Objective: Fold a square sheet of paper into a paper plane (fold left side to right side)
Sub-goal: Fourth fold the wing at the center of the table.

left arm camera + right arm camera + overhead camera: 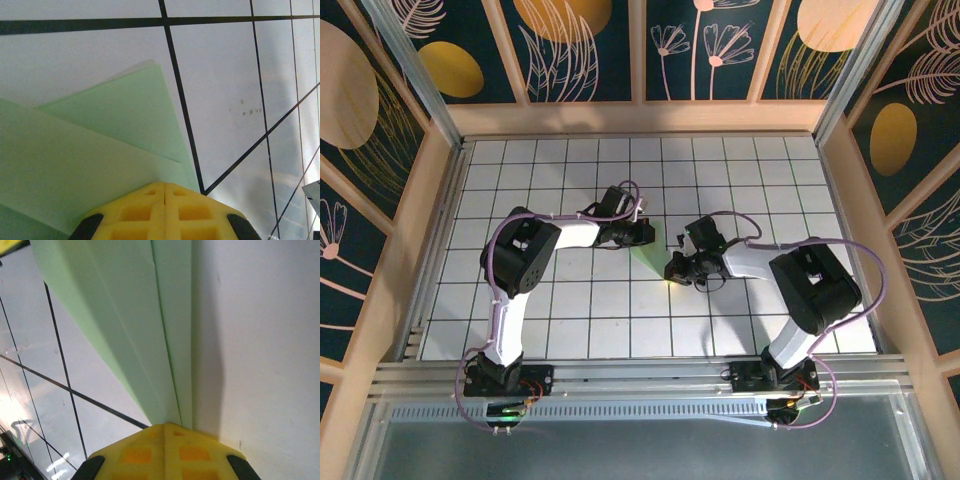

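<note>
The worktop (570,320) is lying open along the back rows, down the far left and far right edges, and across the front row of tiles. The middle is getting crowded: the left end effector (642,234) and the right end effector (672,270), both with jaws pressed together, are sitting near each other over the paper plane (648,262), leaving just a thin gap between them. The left arm (520,260) and the right arm (810,285) are blocking the tiles on each side. Wooden walls (640,118) are closing in the back and both sides
</note>
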Controlling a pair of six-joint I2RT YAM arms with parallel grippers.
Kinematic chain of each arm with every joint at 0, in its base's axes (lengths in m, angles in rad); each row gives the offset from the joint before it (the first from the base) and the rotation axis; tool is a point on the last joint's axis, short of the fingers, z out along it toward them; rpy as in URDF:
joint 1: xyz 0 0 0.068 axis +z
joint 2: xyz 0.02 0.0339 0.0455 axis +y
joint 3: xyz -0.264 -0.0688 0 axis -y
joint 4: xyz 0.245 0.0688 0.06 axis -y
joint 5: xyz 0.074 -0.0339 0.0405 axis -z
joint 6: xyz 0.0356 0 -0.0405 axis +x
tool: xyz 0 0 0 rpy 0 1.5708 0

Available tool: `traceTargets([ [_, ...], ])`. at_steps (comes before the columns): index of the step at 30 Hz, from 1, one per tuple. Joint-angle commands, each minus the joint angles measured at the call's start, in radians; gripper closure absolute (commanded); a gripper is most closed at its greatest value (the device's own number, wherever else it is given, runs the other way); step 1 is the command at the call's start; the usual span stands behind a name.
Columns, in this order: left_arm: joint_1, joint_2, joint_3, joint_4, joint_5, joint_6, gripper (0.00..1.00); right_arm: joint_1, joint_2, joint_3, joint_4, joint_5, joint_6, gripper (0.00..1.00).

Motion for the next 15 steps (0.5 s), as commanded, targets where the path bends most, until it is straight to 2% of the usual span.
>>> traceTargets([
  [1,0.008,0.049,-0.012,-0.085,-0.076,0.011,1.0,-0.009,-0.041,-0.021,-0.092,0.003,0.003,1.0],
  [3,0.008,0.039,-0.009,-0.066,-0.044,-0.003,1.0,-0.01,-0.072,-0.003,-0.09,-0.003,-0.007,1.0],
  [5,0.008,0.021,-0.008,-0.024,0.011,-0.034,0.97,-0.01,-0.107,0.027,-0.084,-0.007,-0.03,0.91],
  [8,0.008,-0.017,0.001,0.039,0.075,-0.083,0.88,-0.062,-0.138,0.072,-0.08,-0.01,-0.077,0.77],
  [11,0.008,-0.067,0.025,0.045,0.071,-0.093,0.8,-0.095,-0.123,0.11,-0.071,-0.001,-0.135,0.65],
  [15,0.013,-0.135,0.034,0.021,0.019,-0.085,0.73,-0.116,-0.04,0.164,-0.052,0.013,-0.209,0.58],
])
